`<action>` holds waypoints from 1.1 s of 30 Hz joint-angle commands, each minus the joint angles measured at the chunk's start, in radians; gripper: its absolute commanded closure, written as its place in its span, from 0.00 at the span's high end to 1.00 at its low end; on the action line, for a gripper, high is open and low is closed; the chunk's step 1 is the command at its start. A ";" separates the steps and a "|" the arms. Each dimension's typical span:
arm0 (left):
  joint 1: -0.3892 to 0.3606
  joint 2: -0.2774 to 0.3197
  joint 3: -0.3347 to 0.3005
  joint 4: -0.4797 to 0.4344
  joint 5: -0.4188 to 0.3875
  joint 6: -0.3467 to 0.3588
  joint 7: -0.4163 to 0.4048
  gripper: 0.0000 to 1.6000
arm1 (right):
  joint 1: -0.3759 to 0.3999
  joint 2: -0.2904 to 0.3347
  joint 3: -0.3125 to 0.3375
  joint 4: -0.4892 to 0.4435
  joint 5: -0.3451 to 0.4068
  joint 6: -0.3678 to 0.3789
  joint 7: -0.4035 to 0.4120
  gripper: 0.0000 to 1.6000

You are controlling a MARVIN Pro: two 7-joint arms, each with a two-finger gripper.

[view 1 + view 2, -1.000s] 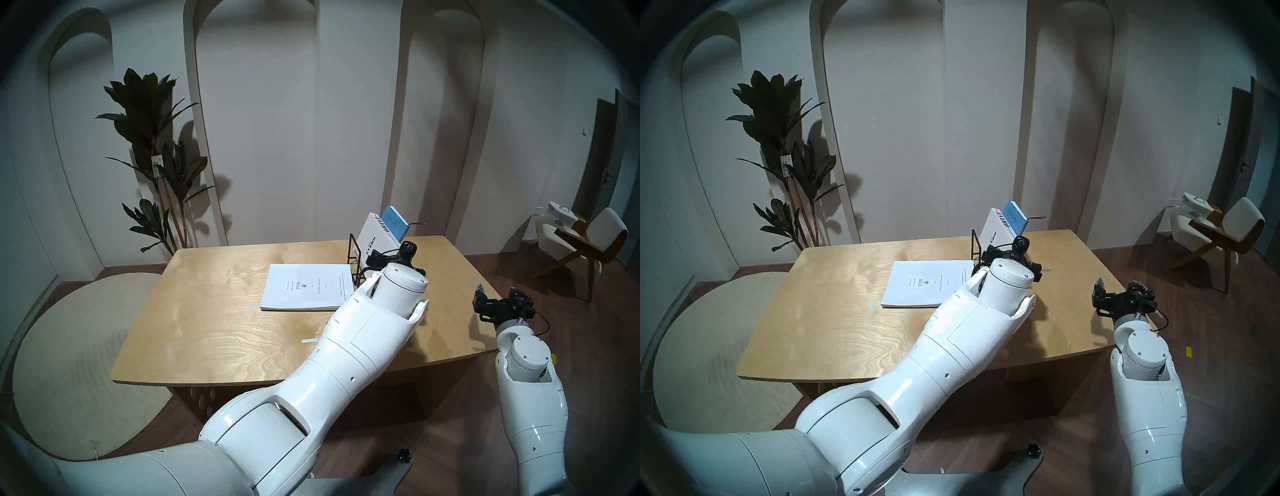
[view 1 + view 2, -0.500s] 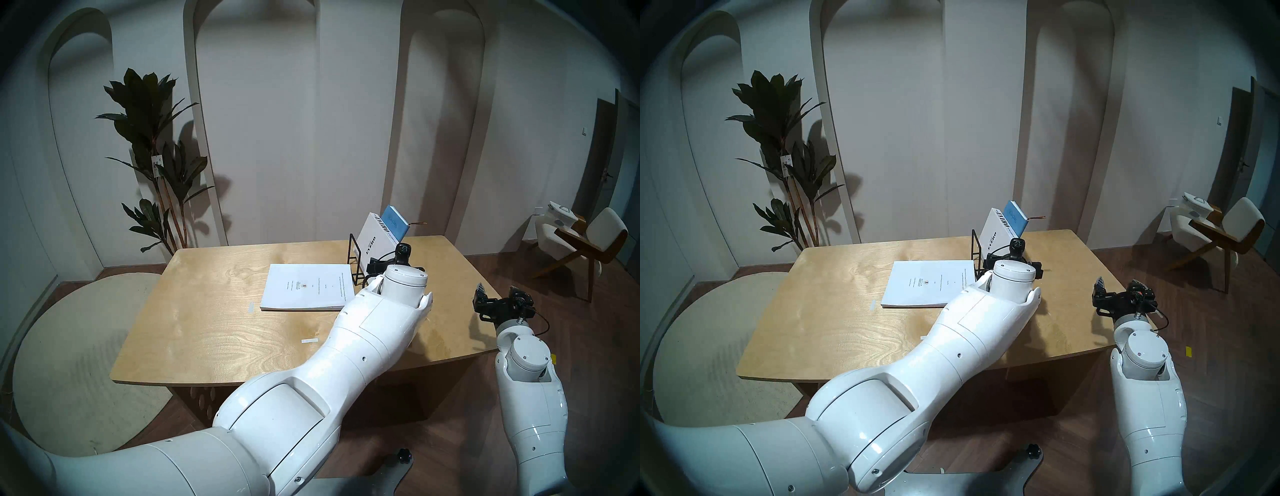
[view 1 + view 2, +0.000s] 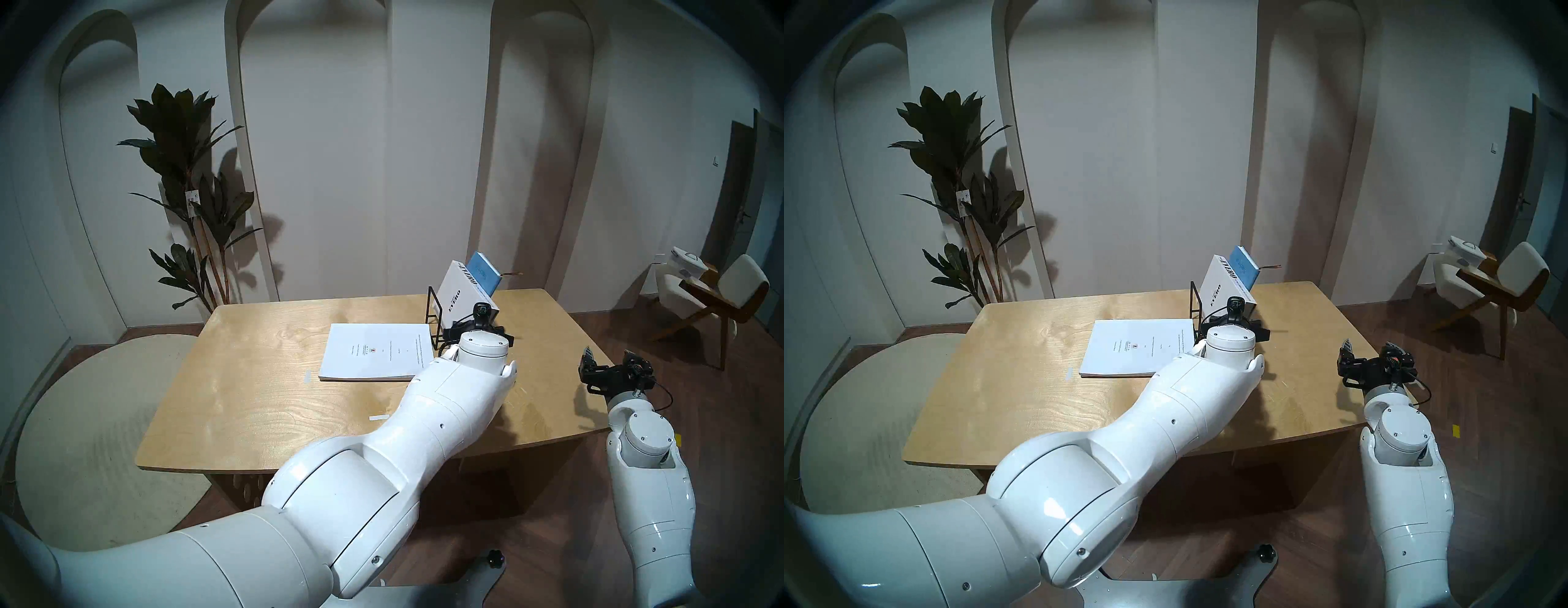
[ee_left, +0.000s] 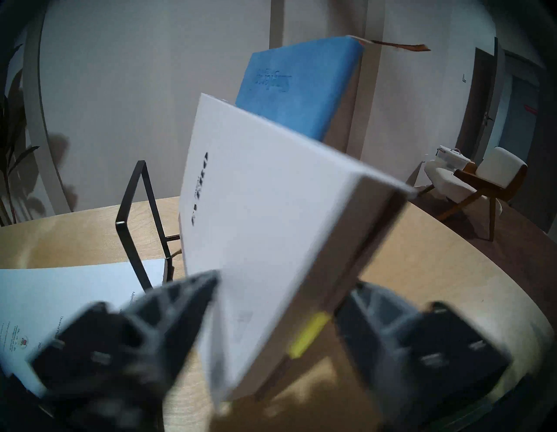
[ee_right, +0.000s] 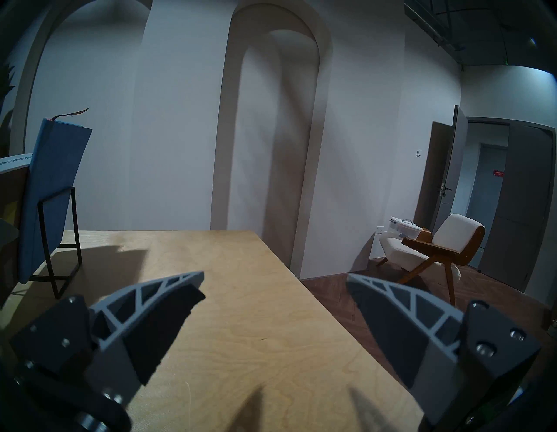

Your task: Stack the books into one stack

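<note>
My L end effector (image 4: 275, 304) is open, straddling the EVERO book's (image 4: 265, 211) lower corner in the stand (image 4: 141, 223). Blue notebook (image 4: 301, 90) behind it, booklet (image 3: 377, 350) flat left of stand. R end effector (image 5: 275, 289) open, empty.

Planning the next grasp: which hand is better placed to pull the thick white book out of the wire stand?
Left. The left hand is open with the thick white book's lower corner between its fingers. The right hand is open over bare table, off to the side.
</note>
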 commanded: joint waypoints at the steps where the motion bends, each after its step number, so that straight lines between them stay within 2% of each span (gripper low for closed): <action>1: -0.102 -0.016 -0.011 0.075 -0.006 -0.071 -0.030 0.00 | 0.010 0.001 0.001 -0.019 0.000 -0.015 0.001 1.00; 5: -0.120 -0.016 -0.014 0.121 0.009 -0.110 -0.021 0.00 | 0.010 0.001 0.001 -0.019 0.000 -0.016 0.002 1.00; 6: -0.147 -0.016 -0.009 0.160 0.004 -0.117 -0.018 0.00 | 0.010 0.001 0.001 -0.019 0.000 -0.016 0.002 1.00; 11: -0.164 -0.016 0.012 0.198 0.034 -0.157 0.009 0.00 | 0.010 0.001 0.002 -0.019 0.000 -0.018 0.003 1.00; 15: -0.178 -0.011 0.046 0.231 0.070 -0.192 0.033 0.00 | 0.010 0.000 0.002 -0.019 -0.001 -0.019 0.003 1.00; 17: -0.185 0.012 0.087 0.250 0.114 -0.207 0.051 0.00 | 0.010 0.000 0.002 -0.019 -0.001 -0.019 0.003 1.00; 20: -0.186 0.033 0.112 0.269 0.139 -0.224 0.067 0.00 | 0.010 0.000 0.002 -0.019 -0.001 -0.020 0.004 1.00; 26: -0.196 0.076 0.114 0.301 0.141 -0.243 0.064 0.00 | 0.010 0.000 0.003 -0.019 -0.002 -0.021 0.004 1.00; 29: -0.200 0.089 0.105 0.297 0.131 -0.246 0.044 0.00 | 0.010 -0.001 0.003 -0.019 -0.002 -0.021 0.004 1.00; 33: -0.195 0.100 0.113 0.271 0.139 -0.267 0.058 0.00 | 0.010 -0.001 0.003 -0.019 -0.002 -0.022 0.004 1.00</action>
